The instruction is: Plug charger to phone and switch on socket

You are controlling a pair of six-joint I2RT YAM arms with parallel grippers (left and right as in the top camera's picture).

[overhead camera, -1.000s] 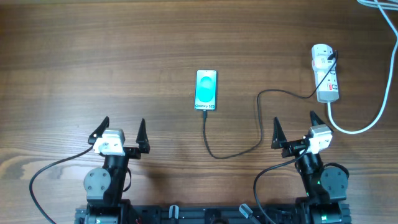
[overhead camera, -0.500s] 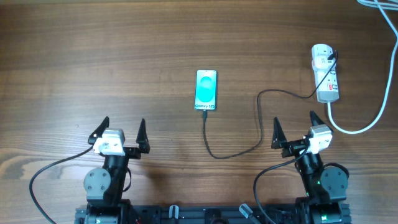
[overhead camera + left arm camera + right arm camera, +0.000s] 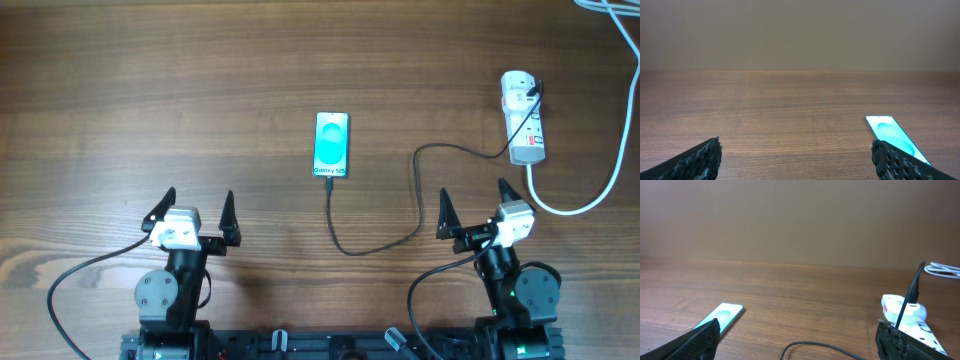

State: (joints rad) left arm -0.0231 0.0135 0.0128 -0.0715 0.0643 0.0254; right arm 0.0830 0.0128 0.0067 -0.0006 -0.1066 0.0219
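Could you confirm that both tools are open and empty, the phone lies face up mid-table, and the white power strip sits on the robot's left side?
Not quite: the overhead view shows the power strip on the robot's right side, beyond the right tool. The rest holds: the left tool and right tool are open and empty, and the phone lies face up mid-table.

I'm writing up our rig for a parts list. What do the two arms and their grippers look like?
The left gripper and right gripper each have two black, pointed fingers, whose pads look knobbly in the wrist views. Behind each sits a white wrist block on a black arm with a round grey joint housing. A black cable loops from each arm.
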